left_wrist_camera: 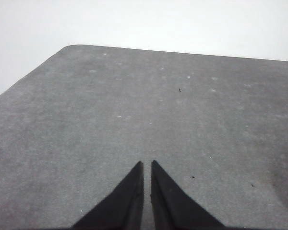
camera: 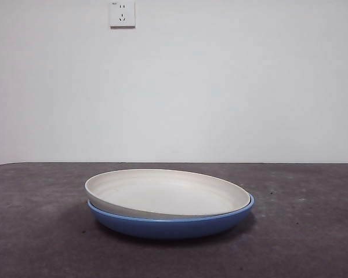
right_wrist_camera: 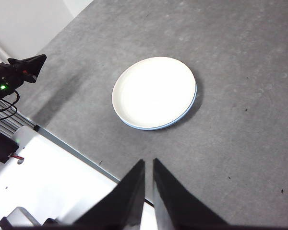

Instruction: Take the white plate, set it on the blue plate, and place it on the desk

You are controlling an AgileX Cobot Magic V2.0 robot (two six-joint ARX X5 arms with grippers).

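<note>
Your white plate sits nested in the blue plate on the desk, tilted a touch. Your right gripper, jaws pinched together and empty, hangs high, the stack well ahead of it. Your left gripper, jaws likewise together, faces bare desk.

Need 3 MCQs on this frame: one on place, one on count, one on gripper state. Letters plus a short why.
1. Where is the round cream-white matte plate?
A. inside the round glossy blue plate
B. beside it
C. under it

2. How many plates are on the dark speckled desk?
A. one
B. two
C. three

3. How do the right gripper's black jaws stand?
A. clamped on a plate
B. wide open
C. together, holding nothing

Key: 1 A, the blue rim shows below and around the cream plate. 2 B, one cream, one blue. 3 C, the right wrist view shows the jaws nearly touching, apart from the plates.
</note>
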